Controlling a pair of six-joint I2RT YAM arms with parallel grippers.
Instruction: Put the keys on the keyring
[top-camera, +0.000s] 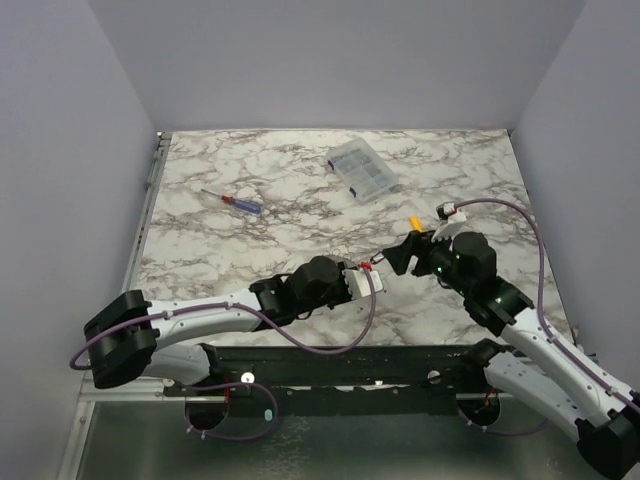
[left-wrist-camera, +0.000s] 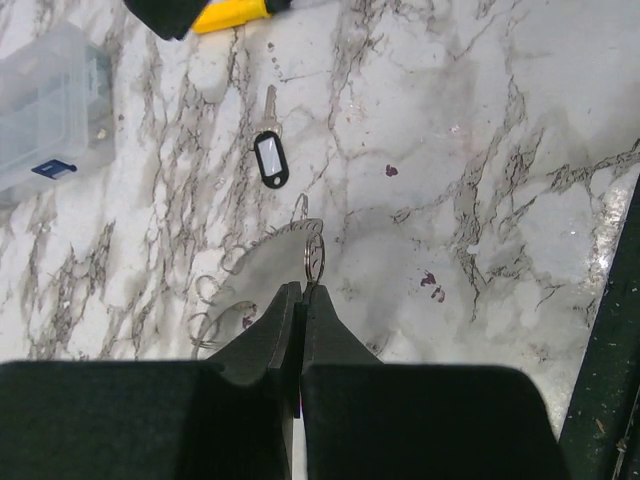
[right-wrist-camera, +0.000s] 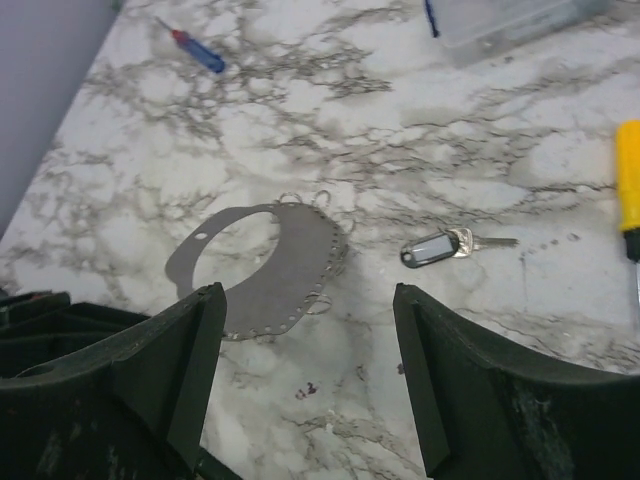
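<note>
Toward the left of the top view, a slim blue-and-red screwdriver (top-camera: 232, 200) lies on the marbled counter (top-camera: 250, 260), well apart from the work. Right of it, the left end effector (left-wrist-camera: 302, 292) is clenched on a thin silvery metal keyring (left-wrist-camera: 313, 257), pinched at its tips over a flat grey crescent-shaped piece (right-wrist-camera: 270, 265) edged with small wire loops. Farther right lies a small silvery metal key with a black-rimmed white tag (right-wrist-camera: 455, 244), loose on the counter near the crescent but apart from it; it is the only key I can make out. The right end effector (right-wrist-camera: 308, 295) hovers released, jaws wide and holding nothing. The step in hand looks like presenting the keyring. Next, the right arm would probably need to take the keyring from the left end effector before the key's hole can be threaded onto the ring's split, which calls for fine alignment.
</note>
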